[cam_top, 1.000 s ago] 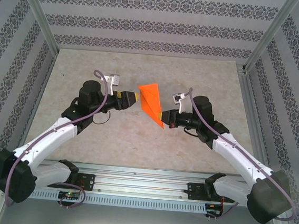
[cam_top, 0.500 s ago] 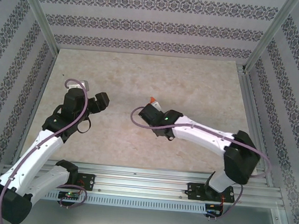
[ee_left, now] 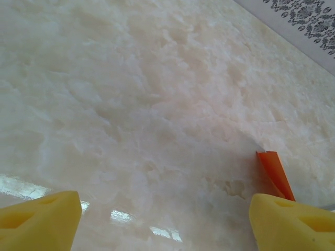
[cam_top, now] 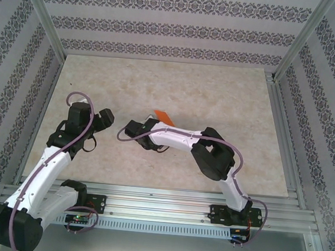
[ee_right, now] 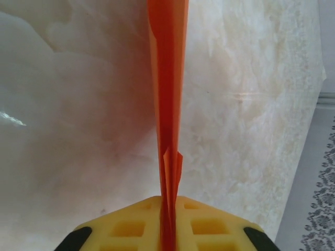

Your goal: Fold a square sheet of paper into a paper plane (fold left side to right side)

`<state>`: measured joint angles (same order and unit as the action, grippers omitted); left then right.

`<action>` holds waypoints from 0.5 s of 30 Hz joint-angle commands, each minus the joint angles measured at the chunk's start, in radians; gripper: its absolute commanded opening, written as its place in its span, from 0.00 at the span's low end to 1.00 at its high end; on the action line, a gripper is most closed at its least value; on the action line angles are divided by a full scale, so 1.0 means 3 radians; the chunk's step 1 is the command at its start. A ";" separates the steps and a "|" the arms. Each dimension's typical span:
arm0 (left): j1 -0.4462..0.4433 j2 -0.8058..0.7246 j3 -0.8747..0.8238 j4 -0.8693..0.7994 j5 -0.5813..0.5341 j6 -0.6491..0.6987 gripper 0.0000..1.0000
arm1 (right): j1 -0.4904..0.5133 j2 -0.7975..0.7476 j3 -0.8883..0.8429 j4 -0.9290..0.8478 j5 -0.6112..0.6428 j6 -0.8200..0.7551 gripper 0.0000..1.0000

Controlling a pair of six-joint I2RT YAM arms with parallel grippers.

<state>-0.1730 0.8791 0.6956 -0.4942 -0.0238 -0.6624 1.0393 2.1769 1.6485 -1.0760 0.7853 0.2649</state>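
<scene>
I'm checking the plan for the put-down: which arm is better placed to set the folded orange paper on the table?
Right, most likely: the right pincer already clamps the narrow folded bright orange paper plane between its yellow pads. The left pincer is open, holding nothing.

The upper half of the beige marble-patterned table [cam_top: 218, 89] is free, and its right side too. The white right arm [cam_top: 175, 137] lies across the centre, with the bright orange folded paper plane [cam_top: 163, 116] just above it. The white left arm [cam_top: 72, 128] blocks the lower left. Three sides are closed by patterned grey walls [cam_top: 176, 31].
</scene>
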 commanded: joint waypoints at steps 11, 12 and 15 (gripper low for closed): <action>0.0108 0.0710 -0.0429 0.1267 0.1601 -0.0197 0.76 | -0.0179 -0.1861 -0.0946 0.0833 -0.1090 -0.0045 0.59; 0.0063 0.0804 -0.0452 0.1400 0.1666 -0.0239 0.75 | -0.0243 -0.2006 -0.1021 0.0891 -0.1136 -0.0051 0.60; -0.0131 0.1125 -0.0438 0.1821 0.1798 -0.0352 0.75 | -0.0458 -0.2487 -0.1291 0.1132 -0.1262 -0.0088 0.61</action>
<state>-0.1692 1.1694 0.5640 -0.1642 0.3996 -0.7174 0.9463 1.5028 1.3289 -0.8242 0.4644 0.2478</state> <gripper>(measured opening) 0.749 0.605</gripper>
